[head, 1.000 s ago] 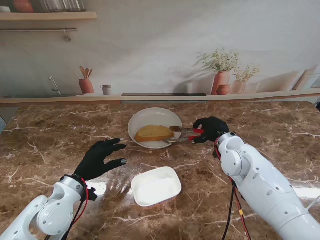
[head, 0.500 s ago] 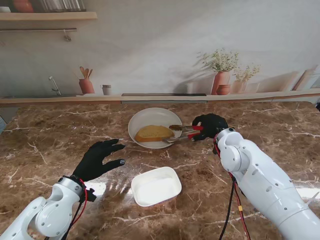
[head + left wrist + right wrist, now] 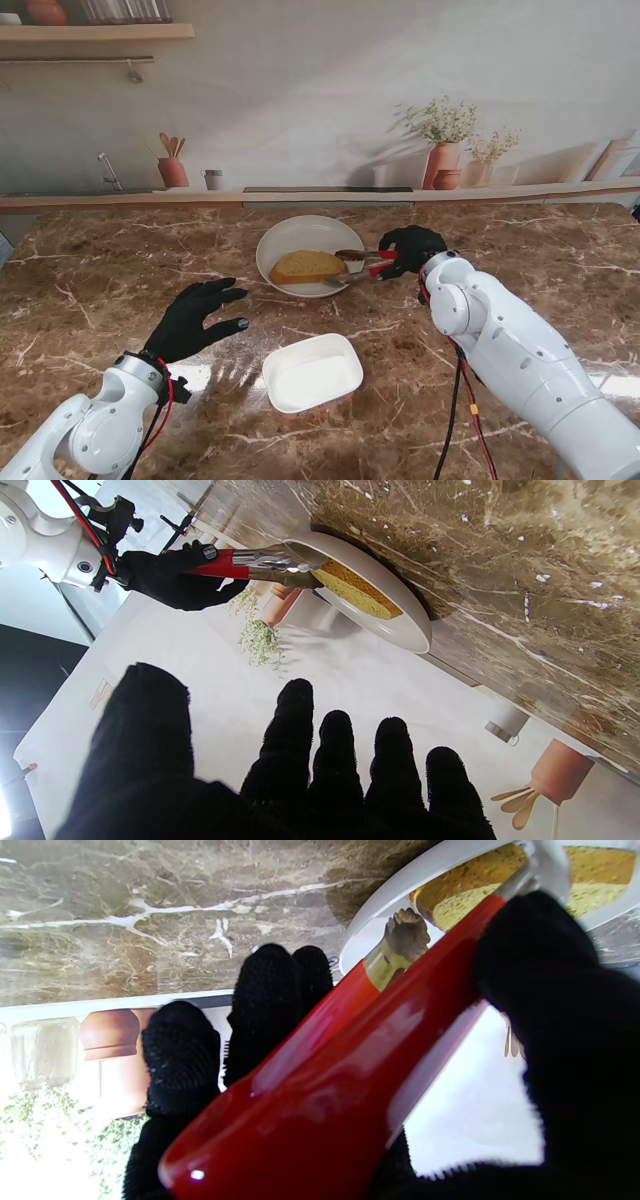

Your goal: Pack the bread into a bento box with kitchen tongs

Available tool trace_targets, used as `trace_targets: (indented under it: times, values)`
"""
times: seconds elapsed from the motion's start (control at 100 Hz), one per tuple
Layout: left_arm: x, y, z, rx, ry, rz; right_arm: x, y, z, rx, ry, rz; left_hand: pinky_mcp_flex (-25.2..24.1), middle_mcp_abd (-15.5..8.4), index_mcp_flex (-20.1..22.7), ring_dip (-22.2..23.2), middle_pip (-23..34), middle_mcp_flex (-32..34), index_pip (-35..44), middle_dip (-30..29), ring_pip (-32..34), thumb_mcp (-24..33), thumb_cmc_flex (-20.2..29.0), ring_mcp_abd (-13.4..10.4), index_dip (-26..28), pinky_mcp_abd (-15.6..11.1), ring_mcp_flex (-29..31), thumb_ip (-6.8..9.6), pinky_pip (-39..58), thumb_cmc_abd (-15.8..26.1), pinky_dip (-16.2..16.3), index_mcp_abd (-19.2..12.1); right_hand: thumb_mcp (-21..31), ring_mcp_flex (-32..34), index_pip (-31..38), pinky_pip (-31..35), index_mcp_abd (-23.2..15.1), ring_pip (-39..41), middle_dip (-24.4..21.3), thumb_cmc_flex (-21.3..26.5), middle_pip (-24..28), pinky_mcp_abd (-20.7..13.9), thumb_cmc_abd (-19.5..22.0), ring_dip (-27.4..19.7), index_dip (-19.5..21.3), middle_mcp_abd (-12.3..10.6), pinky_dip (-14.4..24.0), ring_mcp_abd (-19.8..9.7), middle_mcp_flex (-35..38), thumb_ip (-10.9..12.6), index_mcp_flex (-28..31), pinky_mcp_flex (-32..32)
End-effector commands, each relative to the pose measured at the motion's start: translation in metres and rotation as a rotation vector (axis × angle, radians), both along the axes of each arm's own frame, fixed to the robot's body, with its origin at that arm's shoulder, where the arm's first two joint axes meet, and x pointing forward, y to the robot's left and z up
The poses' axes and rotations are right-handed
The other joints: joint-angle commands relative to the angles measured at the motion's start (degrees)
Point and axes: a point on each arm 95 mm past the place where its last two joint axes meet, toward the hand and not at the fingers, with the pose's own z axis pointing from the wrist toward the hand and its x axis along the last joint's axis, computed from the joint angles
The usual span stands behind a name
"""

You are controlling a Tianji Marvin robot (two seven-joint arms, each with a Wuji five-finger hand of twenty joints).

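**A:** Leftward, that's how the right hand (image 3: 412, 250) has crept since a second ago, carrying the tongs (image 3: 362, 264) further over the plate (image 3: 292, 233) so their tips now sit at the right end of the bread (image 3: 306, 266).

**B:** Are the tongs gripping it yet?

**A:** I'd judge not. The stand view shows the two metal arms spread either side of the slice's end, and the right wrist view shows one scalloped tip (image 3: 409, 934) just beside the crust with a gap showing. That spread makes sense: the slice has to slide between the arms before any squeeze.

**B:** And the hand itself?

**A:** Wrapped round the red handles (image 3: 320, 1075), thumb on one side and fingers (image 3: 270, 990) on the other, so a squeeze would close the tool.

**B:** The bread?

**A:** Lying flat on the white plate, toward its nearer side, untouched as far as I can tell.

**B:** What's the left hand (image 3: 195, 318) doing?

**A:** Nothing held, fingers fanned wide, hovering above the marble counter (image 3: 120, 270) left of the bento box (image 3: 312, 373). Probably parked there to stay out of the way, or to steady the box when the slice arrives.

**B:** The box is ready?

**A:** Open and white inside, nearer to me than the plate, a short carry from the bread
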Motion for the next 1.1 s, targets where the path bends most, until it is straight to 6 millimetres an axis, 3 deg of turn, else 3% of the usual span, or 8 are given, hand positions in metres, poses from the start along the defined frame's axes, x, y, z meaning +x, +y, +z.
trace_targets:
  times: [0.0,0.25,0.37,0.62,0.68,0.72,0.77,1.09]
  values:
    - [-0.003,0.0,-0.003,-0.003,0.009,0.005,0.0,0.003,-0.004,0.008,0.018,-0.007,-0.76,-0.44,0.43,-0.7,-0.73,-1.01,0.7,-0.21,-1.47,-2.15,0.09,-2.78,0.33,-0.69,-2.63,1.73,-2.57,0.8,0.32,-1.6,4.51,1.17,-0.35,3.53,0.18,1.95,-0.11,0.03,2.38,-0.9,0.76,0.94,0.23,-3.08,1.36,-3.04,0.52,3.71,-1.5,0.86]
    - [-0.004,0.001,-0.003,-0.003,0.008,0.008,-0.001,0.007,-0.013,0.028,-0.002,-0.016,-0.83,-0.39,0.36,-0.72,-0.77,-1.16,0.68,-0.23,-1.52,-2.17,0.16,-2.85,0.35,-0.69,-2.74,1.73,-2.72,0.77,0.29,-1.57,5.15,4.14,3.87,6.52,-3.26,4.39,0.4,2.52,4.22,-0.7,0.74,0.82,3.13,-4.57,1.75,-3.57,4.73,3.71,4.25,3.5]
    - [-0.004,0.001,-0.003,-0.003,0.009,0.007,-0.002,0.008,-0.018,0.033,-0.008,-0.021,-0.82,-0.33,0.37,-0.72,-0.8,-1.2,0.68,-0.24,-1.52,-2.17,0.19,-2.85,0.37,-0.7,-2.74,1.73,-2.77,0.73,0.3,-1.71,2.77,6.54,6.41,8.84,-5.53,5.54,2.26,5.69,4.58,-0.59,1.4,0.19,5.32,-5.03,1.48,-3.53,7.88,-1.59,8.62,5.41]
    - [-0.004,0.001,-0.003,-0.001,0.008,0.007,0.0,0.01,-0.024,0.021,0.005,-0.015,-0.8,-0.34,0.42,-0.71,-0.76,-1.14,0.72,-0.23,-1.51,-2.17,0.26,-2.8,0.42,-0.73,-2.73,1.72,-2.89,0.71,0.34,-1.62,2.36,7.47,6.18,11.22,-5.69,7.0,3.25,6.1,4.5,-0.99,2.41,0.52,5.53,-4.76,1.95,-3.62,9.06,-1.76,9.65,6.48]
    - [-0.005,0.001,-0.003,-0.001,0.009,0.006,0.001,0.011,-0.026,0.02,0.005,-0.013,-0.81,-0.35,0.41,-0.71,-0.75,-1.11,0.72,-0.23,-1.51,-2.2,0.2,-2.79,0.42,-0.66,-2.72,1.7,-2.91,0.72,0.35,-1.68,0.65,8.01,15.87,12.09,-7.29,7.81,4.09,9.13,4.65,-0.76,5.63,0.33,-3.76,-4.9,2.11,-3.44,10.33,-2.57,7.76,6.84]
    - [-0.005,0.001,-0.004,-0.001,0.01,0.006,0.002,0.011,-0.027,0.021,0.004,-0.011,-0.82,-0.38,0.47,-0.7,-0.75,-1.09,0.75,-0.23,-1.49,-2.19,0.2,-2.79,0.44,-0.65,-2.67,1.7,-2.92,0.76,0.35,-1.72,0.48,8.57,25.27,12.7,-9.0,8.27,4.12,10.98,5.11,-0.76,7.99,0.26,-9.89,-4.96,2.3,-3.11,11.3,-2.06,6.14,7.25]
    - [-0.005,0.001,-0.004,-0.001,0.011,0.005,0.003,0.012,-0.028,0.023,-0.001,-0.006,-0.82,-0.43,0.42,-0.71,-0.76,-1.1,0.73,-0.23,-1.51,-2.2,0.15,-2.78,0.43,-0.67,-2.71,1.7,-2.94,0.86,0.36,-1.76,3.29,8.83,28.6,13.7,-10.57,9.08,4.03,10.39,5.5,-0.45,11.11,0.55,-10.63,-4.44,2.7,-2.73,12.17,-0.45,7.85,7.66]
    - [-0.005,0.002,-0.004,-0.001,0.01,0.006,0.005,0.009,-0.035,0.043,-0.031,0.021,-0.85,-0.34,0.3,-0.71,-0.81,-1.08,0.66,-0.26,-1.52,-2.24,0.19,-2.68,0.4,-0.63,-2.75,1.63,-3.07,1.04,0.41,-1.72,8.99,8.66,30.88,16.29,-16.68,11.49,4.77,9.72,6.94,0.16,10.83,1.28,-1.65,-3.18,4.45,-0.21,13.85,3.19,10.37,8.0]
